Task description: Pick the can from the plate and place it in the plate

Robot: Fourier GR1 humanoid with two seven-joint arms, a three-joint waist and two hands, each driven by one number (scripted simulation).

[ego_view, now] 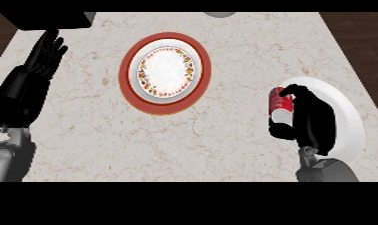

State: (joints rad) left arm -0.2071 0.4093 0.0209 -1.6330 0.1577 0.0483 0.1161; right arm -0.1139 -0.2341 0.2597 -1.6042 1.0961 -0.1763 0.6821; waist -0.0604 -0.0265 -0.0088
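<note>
Your right hand (314, 119) grips the can (280, 105) at its left, just above the white plate (351, 128). Pick seems done; next carry it far left to the red plate (124, 74).

Kitchen setting, pale marble-look counter (244, 39), red-rimmed patterned dinner plate (165, 73), plain white plate (347, 119)

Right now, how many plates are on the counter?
2. A red-rimmed plate lies mid-counter; a plain white plate lies at the right, partly under the right hand, which holds the red can. A grey shape at the top edge is unclear.
</note>
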